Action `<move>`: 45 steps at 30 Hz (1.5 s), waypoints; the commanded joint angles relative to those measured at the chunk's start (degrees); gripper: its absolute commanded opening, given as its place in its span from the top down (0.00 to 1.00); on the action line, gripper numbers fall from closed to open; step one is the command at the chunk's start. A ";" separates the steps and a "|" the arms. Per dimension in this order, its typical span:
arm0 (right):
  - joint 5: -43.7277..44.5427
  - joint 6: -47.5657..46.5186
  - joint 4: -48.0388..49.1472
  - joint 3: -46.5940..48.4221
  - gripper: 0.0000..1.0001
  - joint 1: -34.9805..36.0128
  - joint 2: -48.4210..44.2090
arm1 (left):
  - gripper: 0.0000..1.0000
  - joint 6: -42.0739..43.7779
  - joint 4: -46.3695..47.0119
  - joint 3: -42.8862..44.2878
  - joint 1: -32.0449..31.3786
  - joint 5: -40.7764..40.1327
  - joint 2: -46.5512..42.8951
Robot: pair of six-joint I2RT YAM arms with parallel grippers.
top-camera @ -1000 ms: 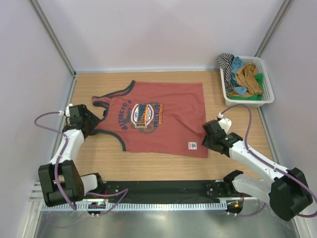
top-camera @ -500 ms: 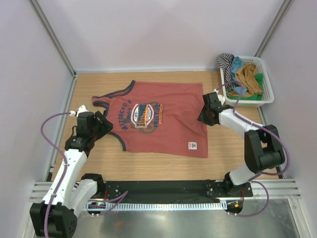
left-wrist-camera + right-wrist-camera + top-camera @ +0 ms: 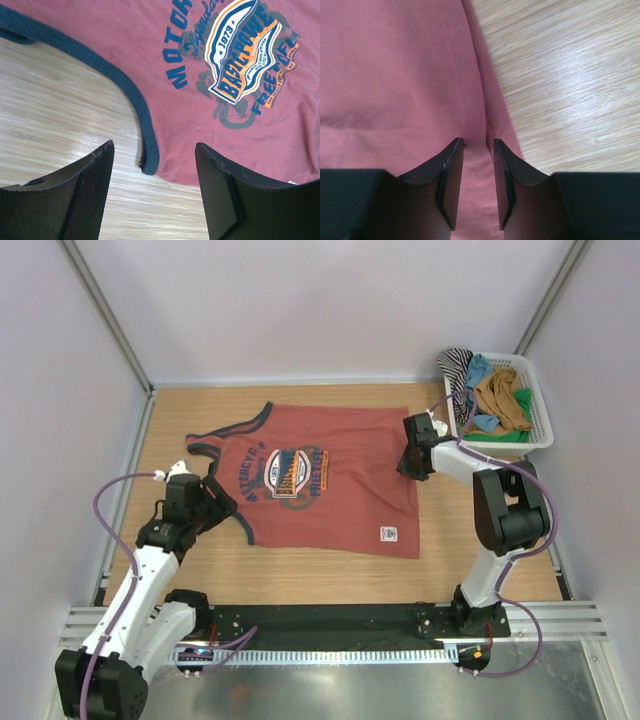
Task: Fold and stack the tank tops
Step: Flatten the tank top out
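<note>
The rust-red cotton tank top with navy trim and a blue-and-orange chest print lies spread flat, print up, in the middle of the pale wooden table. Its neck is toward the left arm and its hem toward the right, which suits a fold started from both ends at once. The left tool hovers with its fingers wide apart and nothing between them. The left wrist view shows it lined up over the nearer armhole, where the navy ribbed trim ends at the side seam, a likely corner to pinch. The right tool sits near the middle of the hem. In its wrist view the jaws stand only a slim gap apart, straddling the stitched edge of the red cloth. Whether they actually grip that edge or merely press beside it I cannot tell (the tips hide the contact). The white plastic mesh basket at the far right corner holds a tangled heap of other tops, ochre, blue, green and striped. How many there are cannot be counted. The small label near the hem is too small to read.
</note>
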 commanded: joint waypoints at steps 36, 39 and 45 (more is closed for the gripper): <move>-7.91 -3.10 -6.88 -11.23 0.57 -5.06 -18.77 | 0.38 -3.54 0.40 -1.30 -16.62 0.51 10.10; -11.70 -2.41 -9.17 -16.41 0.59 -3.39 -24.48 | 0.39 -3.64 0.49 -2.09 -17.33 1.57 10.81; -8.63 3.21 -13.04 -24.33 0.54 4.33 -35.65 | 0.41 -3.99 1.01 -3.58 -17.24 1.75 9.93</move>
